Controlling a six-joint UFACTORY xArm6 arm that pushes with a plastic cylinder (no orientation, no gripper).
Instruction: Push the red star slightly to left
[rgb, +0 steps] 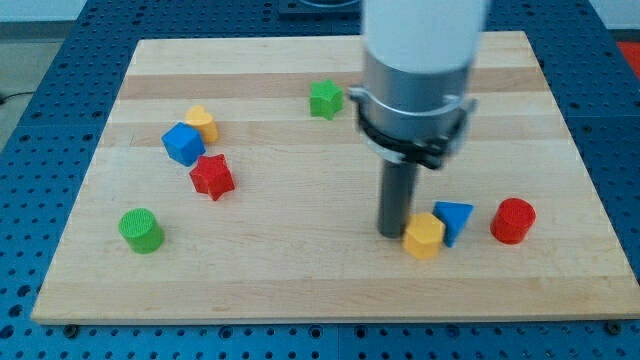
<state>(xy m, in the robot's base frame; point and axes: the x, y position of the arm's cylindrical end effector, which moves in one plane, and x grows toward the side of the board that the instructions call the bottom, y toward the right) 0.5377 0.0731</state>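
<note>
The red star (212, 176) lies on the wooden board (300, 270) at the view's left. A blue cube (183, 143) sits just above and left of it, with a yellow block (202, 123) behind that. My tip (392, 233) stands far to the view's right of the star, touching or nearly touching a yellow hexagonal block (424, 236). The arm's white and grey body (415, 70) rises above the rod.
A green cylinder (140, 230) lies below left of the star. A green star (325, 99) sits near the view's top. A blue triangular block (454, 220) and a red cylinder (513, 221) lie right of the yellow hexagon.
</note>
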